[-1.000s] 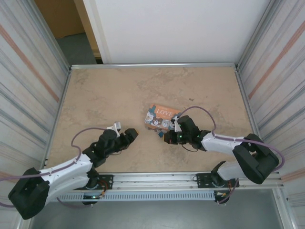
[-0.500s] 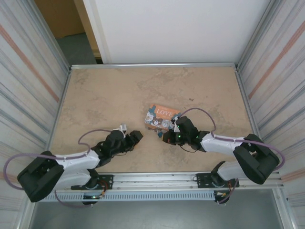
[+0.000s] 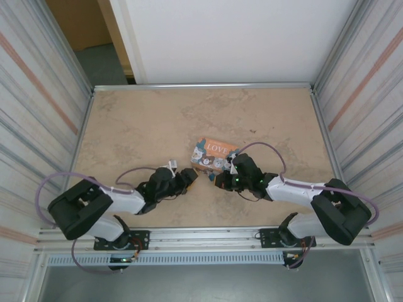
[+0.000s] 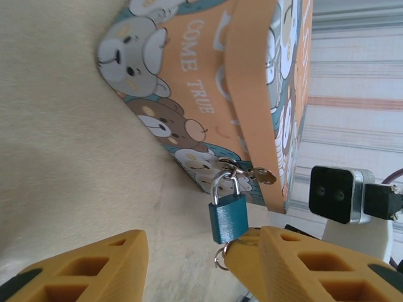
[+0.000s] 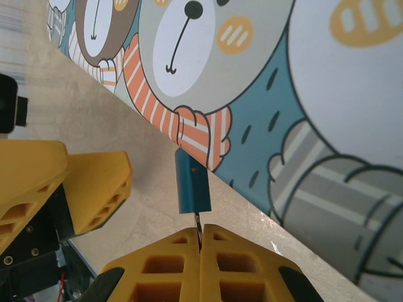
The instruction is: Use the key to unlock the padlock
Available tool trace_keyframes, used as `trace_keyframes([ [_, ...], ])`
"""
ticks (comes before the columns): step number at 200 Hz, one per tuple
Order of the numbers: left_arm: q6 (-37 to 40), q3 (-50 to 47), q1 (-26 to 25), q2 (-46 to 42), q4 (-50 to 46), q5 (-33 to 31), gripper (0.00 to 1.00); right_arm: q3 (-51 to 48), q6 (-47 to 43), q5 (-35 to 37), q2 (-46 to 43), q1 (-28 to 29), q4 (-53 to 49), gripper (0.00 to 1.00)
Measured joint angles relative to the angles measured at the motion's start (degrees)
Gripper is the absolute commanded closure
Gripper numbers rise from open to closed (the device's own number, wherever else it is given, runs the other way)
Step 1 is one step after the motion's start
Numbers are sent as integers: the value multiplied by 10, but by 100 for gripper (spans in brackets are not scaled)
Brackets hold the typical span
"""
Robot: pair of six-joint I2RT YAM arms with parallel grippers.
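Observation:
A small teal padlock hangs by its shackle from the hasp of a cartoon-bear tin box. My left gripper is open, its yellow fingers either side of the padlock and apart from it. My right gripper is shut on the key, whose blade enters the bottom of the padlock. The key's ring shows just under the lock body.
The box lies flat on the beige table, mid-right. Metal rails edge the table, with corrugated walls to the left and right. The right wrist camera sits close beside my left gripper's right finger.
My left arm has swung right and reached toward the box, bringing its open fingers up to the padlock. The right gripper has barely moved and stays shut on the key.

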Motion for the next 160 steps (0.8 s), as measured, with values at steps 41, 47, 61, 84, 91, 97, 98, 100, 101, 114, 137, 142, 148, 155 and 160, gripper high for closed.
trace_keyframes([
  [41, -33, 23, -15, 101, 96, 11, 56, 0, 2, 0, 0, 2, -2, 100],
  [47, -38, 25, -17, 116, 113, 13, 58, 0, 2, 0, 0, 2, -2, 100],
  [61, -56, 31, -24, 156, 157, 14, 62, 0, 2, 0, 0, 2, -2, 100],
  [84, -83, 32, -39, 219, 238, 1, 64, 0, 4, 0, 0, 2, -3, 100],
  [91, -90, 32, -42, 230, 255, -3, 64, 0, 4, 0, 0, 2, -6, 100],
  [97, -94, 32, -43, 237, 266, -4, 64, 0, 4, 1, 0, 2, -7, 100],
  [98, -95, 32, -44, 238, 268, -5, 64, 0, 4, 1, 0, 2, -7, 100],
  [100, -97, 32, -44, 240, 271, -7, 64, 0, 4, 1, 0, 2, -7, 100],
  [101, -97, 32, -44, 240, 273, -7, 64, 0, 4, 1, 0, 2, -6, 100],
  [114, -104, 32, -45, 248, 291, -10, 64, 0, 4, 2, 0, 2, -6, 100],
  [137, -114, 35, -47, 256, 307, -11, 64, 1, 4, 0, 0, 2, -6, 100],
  [142, -115, 37, -47, 257, 309, -11, 64, 1, 4, 0, 0, 2, -6, 100],
  [148, -118, 40, -48, 259, 310, -11, 64, 1, 4, 0, 0, 2, -6, 100],
  [155, -120, 43, -50, 261, 314, -11, 65, 1, 4, 0, 0, 2, -6, 100],
  [160, -122, 45, -51, 263, 316, -11, 65, 1, 5, 0, 0, 2, -6, 100],
])
